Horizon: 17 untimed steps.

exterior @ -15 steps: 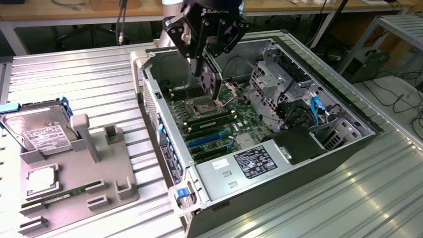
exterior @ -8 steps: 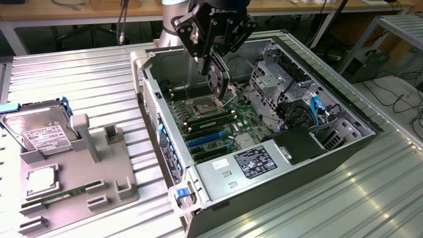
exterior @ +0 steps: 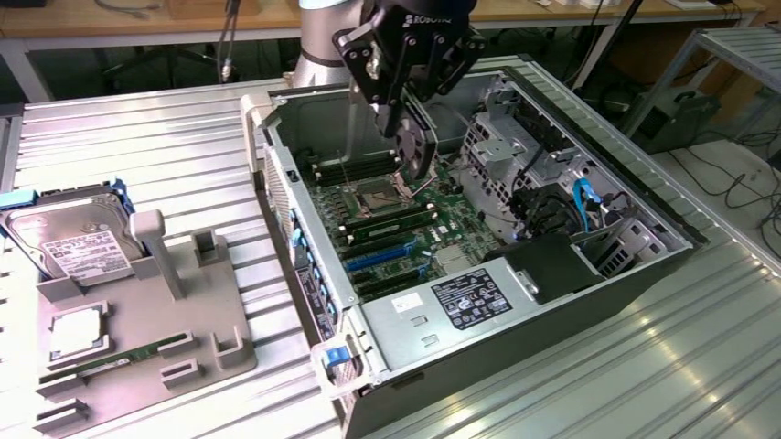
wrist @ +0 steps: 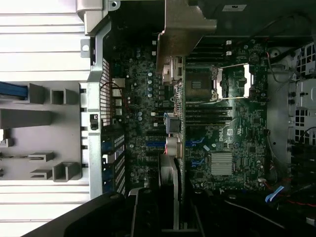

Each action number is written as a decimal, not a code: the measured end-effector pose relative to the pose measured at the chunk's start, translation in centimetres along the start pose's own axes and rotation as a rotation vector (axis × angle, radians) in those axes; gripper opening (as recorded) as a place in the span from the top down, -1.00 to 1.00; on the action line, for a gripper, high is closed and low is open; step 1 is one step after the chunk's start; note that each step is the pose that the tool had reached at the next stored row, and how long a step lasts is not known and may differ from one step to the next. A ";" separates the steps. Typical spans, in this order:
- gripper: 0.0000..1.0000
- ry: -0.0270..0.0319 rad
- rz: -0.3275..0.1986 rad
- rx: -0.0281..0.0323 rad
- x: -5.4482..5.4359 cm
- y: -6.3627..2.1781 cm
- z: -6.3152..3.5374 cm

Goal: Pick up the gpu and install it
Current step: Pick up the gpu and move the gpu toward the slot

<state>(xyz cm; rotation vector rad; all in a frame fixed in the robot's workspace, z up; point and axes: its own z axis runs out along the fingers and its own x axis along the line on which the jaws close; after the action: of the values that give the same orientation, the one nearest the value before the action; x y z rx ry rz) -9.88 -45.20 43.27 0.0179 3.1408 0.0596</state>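
Exterior view, upper centre: the pincer (exterior: 412,137) is closed narrow on the gpu (exterior: 422,165). The card hangs upright and edge-on, looking dark, inside the open computer case (exterior: 610,274). It sits over the green motherboard (exterior: 403,229), close to the CPU socket (exterior: 369,197). Its lower edge is clear of the board.

Wrist view adds:
- The gpu (wrist: 177,123) is seen along its thin edge, running out from the pincer (wrist: 174,177) and crossing the blue expansion slots (wrist: 197,144).
- Its silvery end bracket (wrist: 185,29) is at the end far from the pincer.
- A finned heatsink (wrist: 220,163) is plain beside the card.

Exterior view adds:
- A grey fixture (exterior: 183,338) stands on the ribbed metal counter (exterior: 159,137) at the exterior view's left.
- It carries a hard drive (exterior: 73,242) and, lower in the frame, a RAM stick (exterior: 116,361).

Writing:
- White letters on the pincer body read "ROBOTIQ", partly cut off.
- The power supply (exterior: 470,302), lower centre, has a black label with white print too small to read.
- The hard drive's white label is likewise unreadable.
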 end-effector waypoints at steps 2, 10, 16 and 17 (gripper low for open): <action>0.44 -0.0001 0.000 0.0000 -0.4 0.00 0.02; 0.44 0.0001 -0.001 0.0001 -3.9 0.08 0.11; 0.44 0.0000 -0.002 -0.0001 -6.1 0.13 0.16; 0.44 0.0000 -0.002 0.0000 -6.6 0.14 0.17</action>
<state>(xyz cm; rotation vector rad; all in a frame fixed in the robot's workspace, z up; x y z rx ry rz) -3.23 -45.13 43.11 0.0151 3.1409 0.0596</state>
